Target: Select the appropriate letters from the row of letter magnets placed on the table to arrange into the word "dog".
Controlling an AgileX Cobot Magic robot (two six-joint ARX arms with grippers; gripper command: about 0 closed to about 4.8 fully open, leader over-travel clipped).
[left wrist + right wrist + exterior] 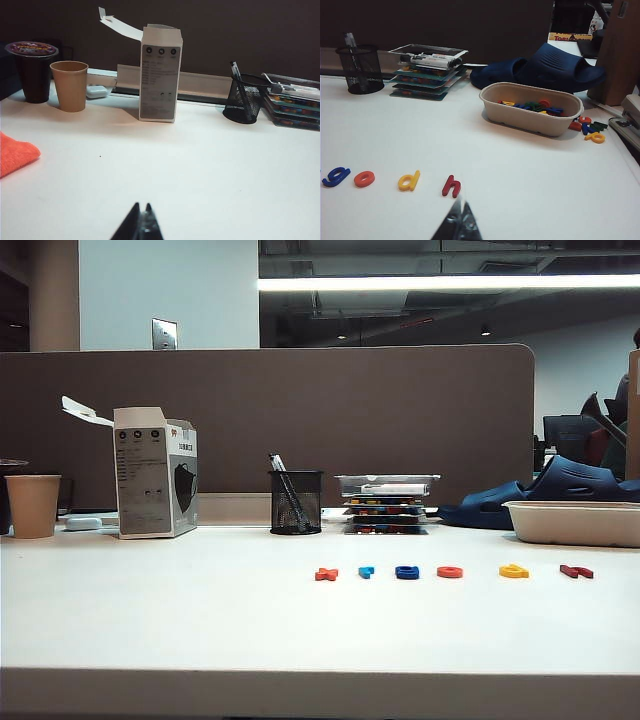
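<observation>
Both grippers hang back, fingers together, holding nothing.
Left gripper (pixel 142 220) and right gripper (pixel 458 220) hover over the table (pixel 150 610); the row of letter magnets (pixel 453 572) lies untouched toward its right edge.

Table (pixel 150 620): smooth white top, faint sheen. Letter magnets (pixel 450 572): glossy plastic. Pen cup (pixel 296 502): black wire mesh, metal look. Cup (pixel 70 85): matt brown paper. Box (pixel 160 75): thin printed card. Cloth (pixel 15 152): orange, fuzzy. Tub (pixel 532 107): matt beige pulp.

Open-plan office, desk partition panel (pixel 300 420), mesh pen holder (pixel 296 502), ceiling strip light (pixel 450 282)
</observation>
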